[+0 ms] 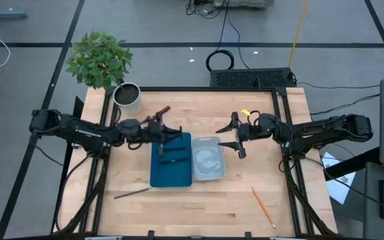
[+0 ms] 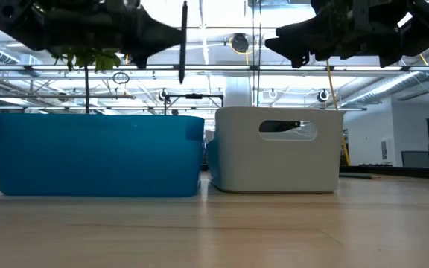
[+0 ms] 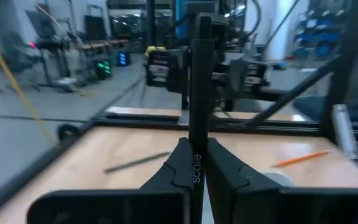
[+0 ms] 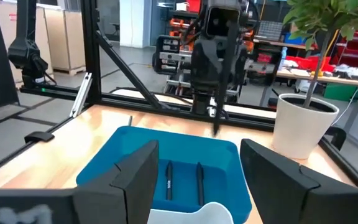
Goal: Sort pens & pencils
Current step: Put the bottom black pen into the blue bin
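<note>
A black pen (image 2: 183,41) hangs upright, tip down, above the far end of the blue tray (image 2: 99,152), pinched in the left gripper (image 3: 194,165). Two pens (image 4: 183,180) already lie crosswise inside, so it probably needs only a straight drop. The right gripper (image 4: 197,180) waits half open and empty over the white bin (image 1: 209,160).

two pens (image 1: 173,155) lie in the left tray (image 1: 171,179), second tray (image 1: 209,175) touching its right
</note>
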You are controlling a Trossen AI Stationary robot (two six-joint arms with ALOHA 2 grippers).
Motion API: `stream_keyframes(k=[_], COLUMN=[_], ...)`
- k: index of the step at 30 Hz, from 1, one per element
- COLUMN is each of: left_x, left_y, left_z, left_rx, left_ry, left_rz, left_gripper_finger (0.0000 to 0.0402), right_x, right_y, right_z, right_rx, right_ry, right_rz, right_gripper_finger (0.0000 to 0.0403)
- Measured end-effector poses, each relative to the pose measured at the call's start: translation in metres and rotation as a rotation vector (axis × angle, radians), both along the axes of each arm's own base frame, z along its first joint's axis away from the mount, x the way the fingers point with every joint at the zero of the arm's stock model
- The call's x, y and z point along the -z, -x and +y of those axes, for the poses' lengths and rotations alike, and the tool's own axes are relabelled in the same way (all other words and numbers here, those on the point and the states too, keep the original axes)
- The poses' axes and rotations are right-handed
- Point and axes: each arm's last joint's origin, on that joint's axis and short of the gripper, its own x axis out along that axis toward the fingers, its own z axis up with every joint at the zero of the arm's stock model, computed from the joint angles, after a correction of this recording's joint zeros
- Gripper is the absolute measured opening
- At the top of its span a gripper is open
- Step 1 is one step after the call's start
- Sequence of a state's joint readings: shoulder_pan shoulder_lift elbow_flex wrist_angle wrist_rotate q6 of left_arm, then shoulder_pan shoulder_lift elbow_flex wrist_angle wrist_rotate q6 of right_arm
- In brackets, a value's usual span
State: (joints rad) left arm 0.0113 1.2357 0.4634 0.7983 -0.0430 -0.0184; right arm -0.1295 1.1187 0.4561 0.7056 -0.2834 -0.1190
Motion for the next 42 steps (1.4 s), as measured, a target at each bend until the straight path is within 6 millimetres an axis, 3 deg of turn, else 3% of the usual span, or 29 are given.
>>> stream_keyframes(k=[9,24,28,33,38,42], left_x=[-0.004,-0.001,0.002,0.001,0.018,0.025], left_y=[0.008,0.008,0.005,0.007,0.001,-0.005], left_z=[-0.017,-0.018,-0.019,-0.027,-0.040,-0.040], left_rx=[0.038,0.021,0.009,-0.154,-0.139,-0.120], left_ry=[0.002,-0.025,0.047,0.106,0.107,0.095], left_rz=[0.003,0.045,0.289,0.678,0.784,0.836], left_gripper_finger=[0.0017,0.0017,0.0017,0.0017,0.0017,0.0017], right_x=[0.000,0.001,0.001,0.001,0.001,0.002], right_y=[0.000,0.000,0.000,0.000,0.000,0.000], right_z=[0.000,0.000,0.000,0.000,0.000,0.000], right_rx=[-0.001,0.000,-0.001,-0.001,-0.001,0.000], right_ry=[-0.006,-0.028,-0.028,-0.029,-0.029,-0.032], right_rz=[0.002,0.012,0.013,0.017,0.019,0.020], right_gripper_finger=[0.0215,0.0215,0.0215,0.0215,0.0215,0.0215])
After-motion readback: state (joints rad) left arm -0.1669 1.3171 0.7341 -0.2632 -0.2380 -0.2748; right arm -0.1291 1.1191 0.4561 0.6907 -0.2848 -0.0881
